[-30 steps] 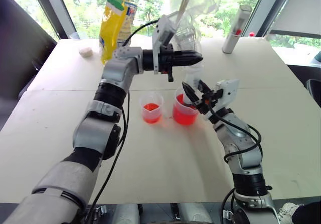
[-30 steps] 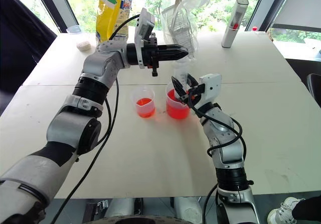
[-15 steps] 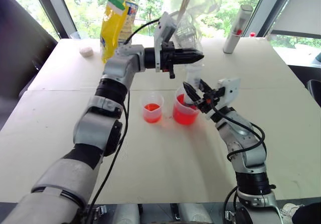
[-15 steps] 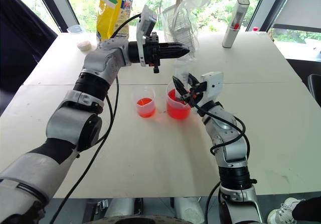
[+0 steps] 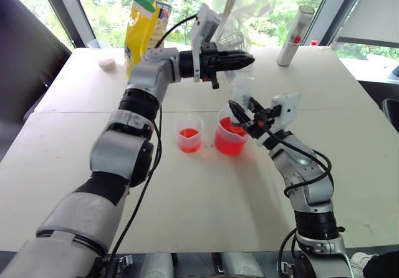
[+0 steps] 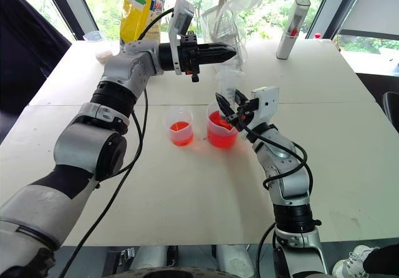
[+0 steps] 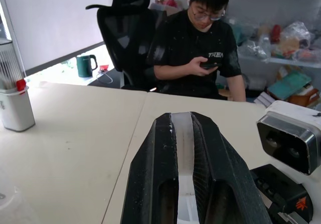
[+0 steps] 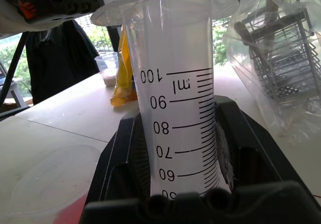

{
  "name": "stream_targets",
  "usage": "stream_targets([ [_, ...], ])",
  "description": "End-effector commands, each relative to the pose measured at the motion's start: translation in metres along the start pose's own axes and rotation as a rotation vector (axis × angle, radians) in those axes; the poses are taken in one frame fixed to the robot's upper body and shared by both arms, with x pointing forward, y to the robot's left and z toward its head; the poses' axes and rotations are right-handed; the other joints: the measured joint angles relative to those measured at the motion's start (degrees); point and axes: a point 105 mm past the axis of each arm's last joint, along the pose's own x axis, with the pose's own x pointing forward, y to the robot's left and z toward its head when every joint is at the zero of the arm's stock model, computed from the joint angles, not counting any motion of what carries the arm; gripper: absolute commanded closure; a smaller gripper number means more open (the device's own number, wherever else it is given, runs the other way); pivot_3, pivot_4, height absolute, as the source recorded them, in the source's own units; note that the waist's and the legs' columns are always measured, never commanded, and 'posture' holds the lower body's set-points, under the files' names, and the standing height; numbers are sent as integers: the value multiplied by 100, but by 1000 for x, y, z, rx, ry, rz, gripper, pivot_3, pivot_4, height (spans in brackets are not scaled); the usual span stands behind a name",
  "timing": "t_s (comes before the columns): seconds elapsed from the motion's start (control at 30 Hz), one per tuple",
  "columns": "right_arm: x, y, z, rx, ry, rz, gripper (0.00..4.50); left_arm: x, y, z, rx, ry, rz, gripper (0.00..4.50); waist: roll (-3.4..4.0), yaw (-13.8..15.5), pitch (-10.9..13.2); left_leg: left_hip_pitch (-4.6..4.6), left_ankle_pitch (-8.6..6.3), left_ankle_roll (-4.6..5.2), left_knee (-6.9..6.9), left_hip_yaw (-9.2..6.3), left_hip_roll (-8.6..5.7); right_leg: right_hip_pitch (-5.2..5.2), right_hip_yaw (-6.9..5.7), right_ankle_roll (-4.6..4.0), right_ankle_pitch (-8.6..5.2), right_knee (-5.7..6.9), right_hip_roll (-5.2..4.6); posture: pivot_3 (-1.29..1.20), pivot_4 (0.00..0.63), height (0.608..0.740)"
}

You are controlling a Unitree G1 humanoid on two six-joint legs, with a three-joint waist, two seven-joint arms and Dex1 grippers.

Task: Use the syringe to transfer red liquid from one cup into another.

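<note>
Large clear plastic syringe (image 8: pixel 178 108) stands upright in the bigger red-tinted spouted cup (image 5: pixel 229 136), barrel clamped by right gripper (image 5: pixel 244 117), white plunger top pinched in closed left gripper (image 5: pixel 247 58) above; smaller clear cup (image 5: pixel 188 133) with red liquid (image 5: pixel 187 133) just beside it on the white table (image 5: pixel 206 197).

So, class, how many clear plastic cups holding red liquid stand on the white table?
2: the smaller clear plastic cup on the left, and the larger spouted clear plastic cup just right of it, below the syringe.
</note>
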Motion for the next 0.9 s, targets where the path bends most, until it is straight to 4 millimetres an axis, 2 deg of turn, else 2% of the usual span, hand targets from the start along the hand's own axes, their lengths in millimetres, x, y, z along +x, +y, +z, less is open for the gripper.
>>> stream_targets([
  [0.03, -5, 21, -25, 31, 97, 91, 3133, -11, 4, 87, 242, -190, 95, 4417, 0, 0, 0, 0, 0, 0, 0, 0, 0, 0, 0, 0, 0, 0, 0, 0, 150, 739],
  [0.23, -3, 20, -17, 32, 68, 86, 3133, -10, 2, 79, 234, -174, 75, 4417, 0, -1, 0, 0, 0, 0, 0, 0, 0, 0, 0, 0, 0, 0, 0, 0, 150, 739],
  [0.37, -2, 17, -7, 24, 21, 72, 3133, -10, -2, 66, 221, -138, 36, 4417, 0, 0, 0, 0, 0, 0, 0, 0, 0, 0, 0, 0, 0, 0, 0, 0, 150, 739],
  [0.4, -2, 16, -4, 22, 12, 68, 3133, -11, -3, 61, 216, -124, 28, 3584, 0, -3, 0, 0, 0, 0, 0, 0, 0, 0, 0, 0, 0, 0, 0, 0, 150, 739],
  [0.47, -2, 14, 0, 16, -4, 64, 3133, -12, -4, 54, 209, -106, 20, 2837, -1, -33, 0, 0, 0, 0, -1, -1, 4, -1, 2, 0, 0, 0, 4, 0, 150, 739],
  [0.63, -2, 12, 6, 5, -22, 61, 3133, -20, -2, 42, 232, -64, 41, 175, 0, -14, -1, 26, 0, 0, 1, 0, 4, 26, -1, 0, 0, 3, 5, 0, 150, 739],
  [0.77, -1, 10, 9, 7, -30, 55, 3133, -40, 3, 55, 214, -109, 82, 72, 0, -23, 0, 25, 0, 0, 2, -2, 4, 25, -1, 0, 0, 3, 5, 0, 150, 739],
  [0.9, 2, 6, 17, -4, -54, 43, 3133, -69, 9, 62, 203, -121, 137, 72, 1, -41, 0, 19, 0, 0, -1, -5, 6, 17, 0, 0, 0, 3, 6, 0, 150, 739],
])
